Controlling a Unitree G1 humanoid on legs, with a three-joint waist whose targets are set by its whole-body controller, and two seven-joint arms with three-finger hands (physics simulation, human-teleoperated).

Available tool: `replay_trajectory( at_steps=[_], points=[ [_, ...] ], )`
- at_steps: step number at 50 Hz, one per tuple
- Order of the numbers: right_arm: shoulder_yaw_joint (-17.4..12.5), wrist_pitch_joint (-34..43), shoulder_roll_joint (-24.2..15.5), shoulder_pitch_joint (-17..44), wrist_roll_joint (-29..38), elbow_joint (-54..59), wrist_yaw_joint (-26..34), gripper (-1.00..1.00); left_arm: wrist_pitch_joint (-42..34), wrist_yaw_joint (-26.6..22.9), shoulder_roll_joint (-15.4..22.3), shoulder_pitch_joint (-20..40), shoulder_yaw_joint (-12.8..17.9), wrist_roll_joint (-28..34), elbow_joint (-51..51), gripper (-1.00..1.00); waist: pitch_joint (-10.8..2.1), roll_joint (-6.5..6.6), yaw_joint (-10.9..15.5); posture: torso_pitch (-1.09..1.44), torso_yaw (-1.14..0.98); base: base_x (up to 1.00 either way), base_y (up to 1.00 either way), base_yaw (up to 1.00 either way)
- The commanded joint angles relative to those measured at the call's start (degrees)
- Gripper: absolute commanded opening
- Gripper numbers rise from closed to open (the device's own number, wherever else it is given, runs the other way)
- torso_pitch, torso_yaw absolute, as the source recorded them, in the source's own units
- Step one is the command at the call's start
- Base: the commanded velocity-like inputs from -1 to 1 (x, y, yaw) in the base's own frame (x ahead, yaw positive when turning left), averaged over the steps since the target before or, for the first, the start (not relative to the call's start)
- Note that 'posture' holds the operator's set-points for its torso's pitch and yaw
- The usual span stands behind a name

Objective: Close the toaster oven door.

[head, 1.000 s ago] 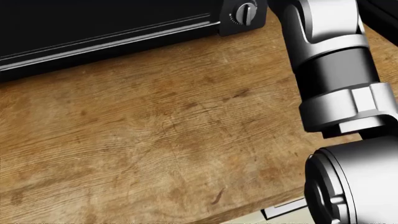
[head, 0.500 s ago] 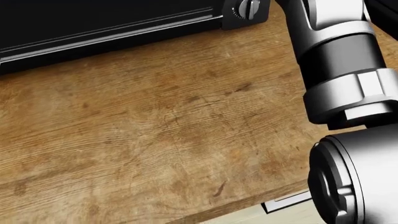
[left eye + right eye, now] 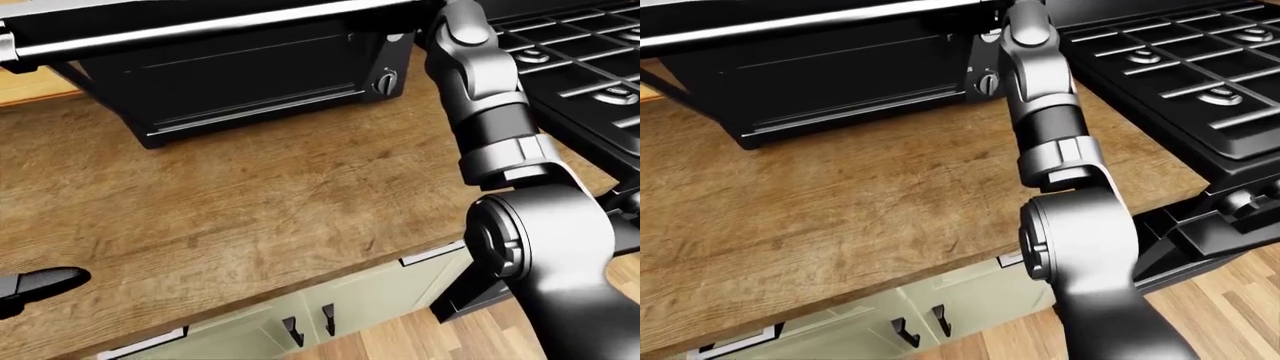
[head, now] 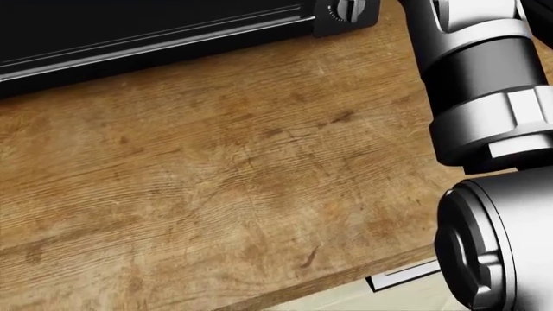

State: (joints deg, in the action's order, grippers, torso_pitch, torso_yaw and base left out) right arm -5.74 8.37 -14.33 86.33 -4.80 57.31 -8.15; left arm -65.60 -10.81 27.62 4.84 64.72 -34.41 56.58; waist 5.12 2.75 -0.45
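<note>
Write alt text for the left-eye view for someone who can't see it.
A black toaster oven sits on a wooden counter, its door hanging open across the top of the view. The robot's right arm reaches up toward the oven's right side, its hand out of sight; a black stove lies at right.

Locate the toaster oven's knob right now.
The knob sits at the toaster oven's lower right corner in the left-eye view, just left of the right arm, above the wooden counter.
</note>
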Motion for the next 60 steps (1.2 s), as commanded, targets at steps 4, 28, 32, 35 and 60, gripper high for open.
replay_trajectory(
  at_steps=[4,28,32,35,60],
  points=[
    [-1.29,-3.76,-1.6,4.22,-0.68,-3.79,-0.97,1.0,0.02,1.34,0.89,0.43,1.46,-3.12,2.09,1.0,-2.01,0.31,-0.19,0.0,0.0,0.0,0.0,0.0],
    [-1.41,-3.96,-1.87,4.83,-0.81,-3.25,-1.04,1.0,22.0,20.8,8.57,-22.08,-6.68,-32.29,3.42,1.0,-2.09,0.17,0.31,0.0,0.0,0.0,0.0,0.0],
    [-1.43,-4.06,-2.01,5.03,-0.81,-3.0,-1.0,1.0,25.58,20.99,10.25,-24.0,-10.15,-30.79,3.42,1.0,-2.2,0.09,0.42,0.0,0.0,0.0,0.0,0.0],
    [-1.43,-4.22,-2.04,5.21,-0.82,-2.74,-0.92,1.0,27.37,21.13,10.25,-24.62,-14.4,-27.94,3.42,1.0,-2.28,-0.04,0.51,0.0,0.0,0.0,0.0,0.0],
    [-1.56,-4.44,-2.21,4.32,-1.33,-3.08,-1.21,1.0,33.17,25.51,16.33,-18.33,-36.35,-20.25,3.42,1.0,-2.97,-0.23,0.94,0.0,0.0,0.0,0.0,0.0]
  ],
)
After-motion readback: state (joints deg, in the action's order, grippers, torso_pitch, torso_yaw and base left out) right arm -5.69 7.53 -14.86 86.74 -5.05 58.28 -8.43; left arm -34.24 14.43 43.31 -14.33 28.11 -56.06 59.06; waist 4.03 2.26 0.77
